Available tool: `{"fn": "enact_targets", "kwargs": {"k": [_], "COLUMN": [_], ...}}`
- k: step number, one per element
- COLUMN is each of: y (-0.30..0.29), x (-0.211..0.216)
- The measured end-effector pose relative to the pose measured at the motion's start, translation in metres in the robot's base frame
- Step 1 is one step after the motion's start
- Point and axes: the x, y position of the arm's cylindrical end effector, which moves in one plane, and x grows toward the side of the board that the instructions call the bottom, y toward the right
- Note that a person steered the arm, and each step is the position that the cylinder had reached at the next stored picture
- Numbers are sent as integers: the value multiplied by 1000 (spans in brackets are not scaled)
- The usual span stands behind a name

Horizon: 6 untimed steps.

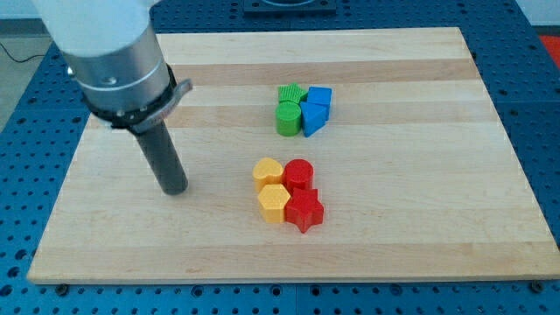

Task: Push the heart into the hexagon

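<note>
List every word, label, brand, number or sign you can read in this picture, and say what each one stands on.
None: no readable text shows anywhere.
The pale wooden board, the blue perforated table and the grey arm housing bear no lettering.
The yellow heart block, yellow hexagon block and the other coloured blocks are plain too.
My tip carries no mark.
</note>
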Motion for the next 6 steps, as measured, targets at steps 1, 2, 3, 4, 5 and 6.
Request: {"fn": "enact_targets", "kwargs": {"k": [1,2,3,4,5,6], "y": [13,34,48,58,76,94], "x": [-33,-36,-37,-36,-32,-24]}}
